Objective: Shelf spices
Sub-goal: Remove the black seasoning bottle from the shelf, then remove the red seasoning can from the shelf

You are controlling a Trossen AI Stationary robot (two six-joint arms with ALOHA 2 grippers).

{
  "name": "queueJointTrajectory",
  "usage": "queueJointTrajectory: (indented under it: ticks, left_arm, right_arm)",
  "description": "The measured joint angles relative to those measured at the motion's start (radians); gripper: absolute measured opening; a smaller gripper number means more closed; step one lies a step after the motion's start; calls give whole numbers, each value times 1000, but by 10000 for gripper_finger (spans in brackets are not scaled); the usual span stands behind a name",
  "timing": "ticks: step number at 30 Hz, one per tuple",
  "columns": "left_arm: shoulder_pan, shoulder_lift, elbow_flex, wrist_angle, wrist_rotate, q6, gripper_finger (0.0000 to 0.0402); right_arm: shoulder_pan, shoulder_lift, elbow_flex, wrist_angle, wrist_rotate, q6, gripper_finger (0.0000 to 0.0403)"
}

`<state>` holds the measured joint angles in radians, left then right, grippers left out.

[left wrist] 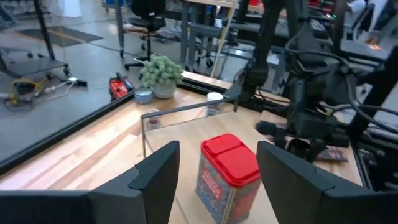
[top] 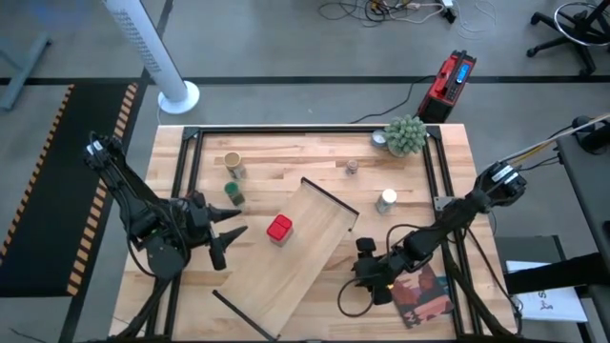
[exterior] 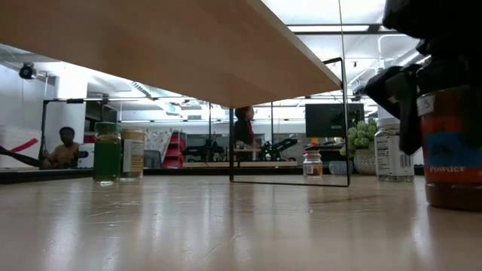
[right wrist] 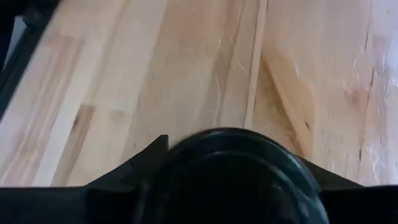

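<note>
The shelf [top: 310, 262], a pale board on thin black rails, stands slantwise mid-table; the low view shows its underside [exterior: 188, 45]. A red squarish jar [top: 278, 229] [left wrist: 229, 177] stands on it. My left gripper [top: 236, 234] [left wrist: 217, 146] is open, level, just short of that jar. My right gripper [top: 367, 265] [right wrist: 230, 155] slants down over a black-topped jar [right wrist: 230, 180] [exterior: 452, 150], which stands on the table. Its fingers stand open on either side of the lid; touch cannot be told. Tan-topped [top: 233, 164], green-topped [top: 233, 193], clear [top: 352, 167] and white-topped [top: 386, 200] jars stand on the table.
A fuzzy green potted plant [top: 407, 135] sits at the far right corner. A reddish-brown book [top: 424, 295] lies at the near right, beside my right gripper. A black frame [top: 305, 131] edges the tabletop. People show in the room behind the table [exterior: 66, 144].
</note>
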<state>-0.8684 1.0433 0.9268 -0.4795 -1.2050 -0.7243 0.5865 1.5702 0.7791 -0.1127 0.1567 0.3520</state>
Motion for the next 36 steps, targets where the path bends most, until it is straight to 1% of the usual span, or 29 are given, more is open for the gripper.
queueJointTrajectory:
  ticks: [6, 9, 12, 14, 16, 21, 23, 26, 30, 36]
  left_arm:
    - [0, 21, 0, 52, 15, 129, 204]
    - [0, 20, 0, 53, 24, 135, 204]
    - [4, 15, 0, 56, 54, 131, 204]
    - [7, 9, 0, 61, 74, 129, 204]
    - [9, 5, 0, 61, 81, 129, 204]
    - [11, 3, 29, 61, 101, 142, 204]
    - [16, 7, 38, 57, 125, 151, 204]
    - [25, 20, 47, 54, 143, 177, 204]
    - [26, 23, 55, 57, 144, 208, 204]
    - [32, 21, 55, 60, 141, 208, 204]
  right_arm:
    - [0, -60, -1, -15, -21, 67, 242]
    - [0, -102, -1, -23, -26, 100, 260]
    - [0, -158, 3, -15, -26, 107, 274]
    - [0, -194, 3, -21, -25, 107, 280]
    - [-4, -228, 10, -40, -1, 100, 283]
    - [-7, -304, 53, -170, 58, 73, 279]
    - [-7, -337, 85, -189, 75, 39, 275]
    - [-20, -356, 153, -205, 118, -66, 271]
    - [-92, -347, 270, -262, 157, -239, 271]
    - [-225, -315, 448, -344, 92, -399, 273]
